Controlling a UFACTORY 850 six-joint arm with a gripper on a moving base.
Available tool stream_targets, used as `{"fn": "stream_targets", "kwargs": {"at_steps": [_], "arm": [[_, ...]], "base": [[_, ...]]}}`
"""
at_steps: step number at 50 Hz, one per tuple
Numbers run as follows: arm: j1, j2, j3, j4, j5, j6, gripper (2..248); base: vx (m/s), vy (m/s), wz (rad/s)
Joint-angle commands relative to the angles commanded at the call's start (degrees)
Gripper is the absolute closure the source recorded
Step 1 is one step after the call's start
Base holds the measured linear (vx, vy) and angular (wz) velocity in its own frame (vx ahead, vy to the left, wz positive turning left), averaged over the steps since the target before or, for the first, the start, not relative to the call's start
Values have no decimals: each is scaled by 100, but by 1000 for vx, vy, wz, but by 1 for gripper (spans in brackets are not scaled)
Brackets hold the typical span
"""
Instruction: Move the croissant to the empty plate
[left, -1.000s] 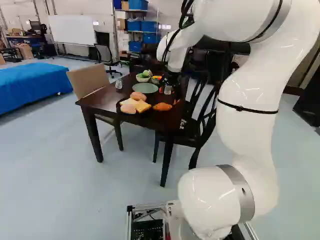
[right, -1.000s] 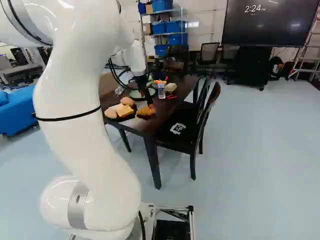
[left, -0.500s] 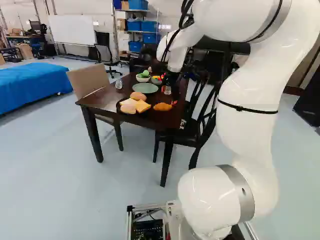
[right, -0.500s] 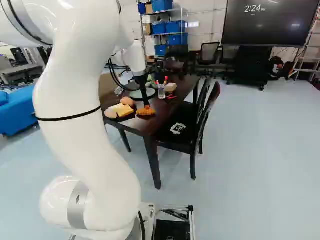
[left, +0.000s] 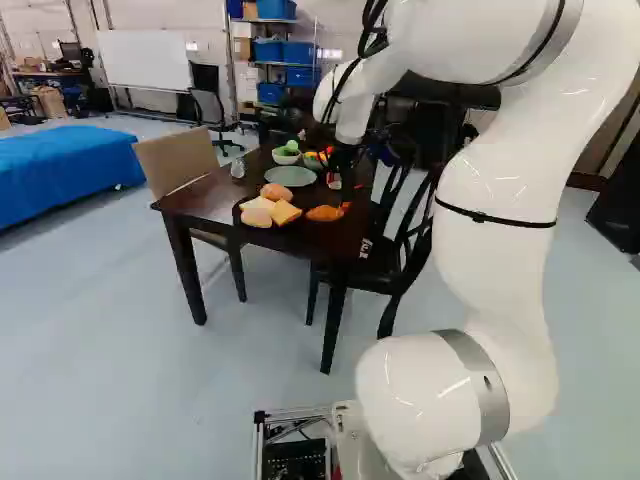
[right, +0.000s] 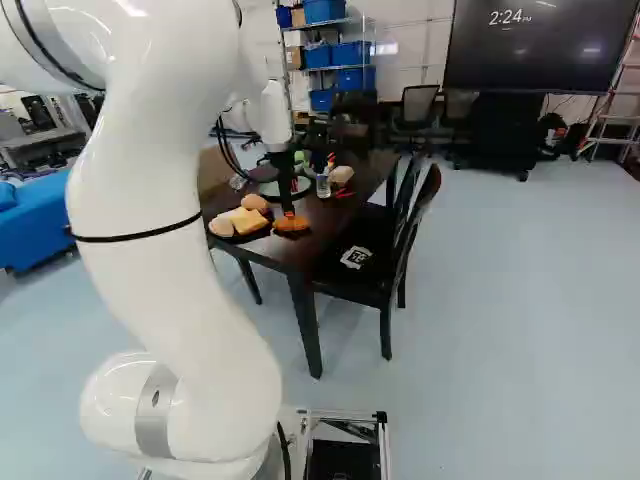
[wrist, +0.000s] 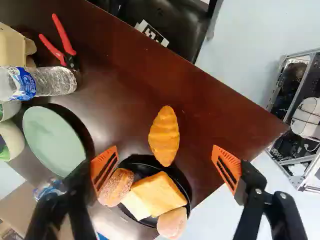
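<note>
Reaches out over the dark wooden table (wrist: 215, 110) with the black gripper (right: 290, 212), holding its fingers wide apart, with an orange pad (wrist: 104, 169) to either side of the croissant (wrist: 164, 136). Lies on bare wood ahead of the gripper, that same croissant, lengthwise between the two pads and with its near end at the rim of the round black plate (wrist: 143, 169) – touching or just short of it, impossible to tell. On the black plate: a yellow bread slice (wrist: 160, 191), a paler one (wrist: 135, 205) partly under it, a sugared roll (wrist: 118, 186) and a pinkish bun (wrist: 172, 222) at the edge. Beyond the black plate in the left base view, a pale green plate (wrist: 52, 142) with its surface bare (the one for the croissant). Near the green plate: an upright water bottle (wrist: 52, 81), red-handled cutters (wrist: 63, 34), a beige carton (wrist: 12, 47) and a pale bowl (wrist: 15, 137) – all well apart from the croissant. Alongside the table, a black chair (right: 350, 250) bearing a black-and-white tag (right: 357, 257).
</note>
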Motion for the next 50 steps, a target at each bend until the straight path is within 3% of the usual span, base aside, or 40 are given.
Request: {"fn": "stream_targets", "kwargs": {"at_steps": [31,50], "arm": [[142,-89,-112,0,0,0,3],[233,-373,-324,0,0,0,3]], "base": [[0,0,0],[0,0,0]]}}
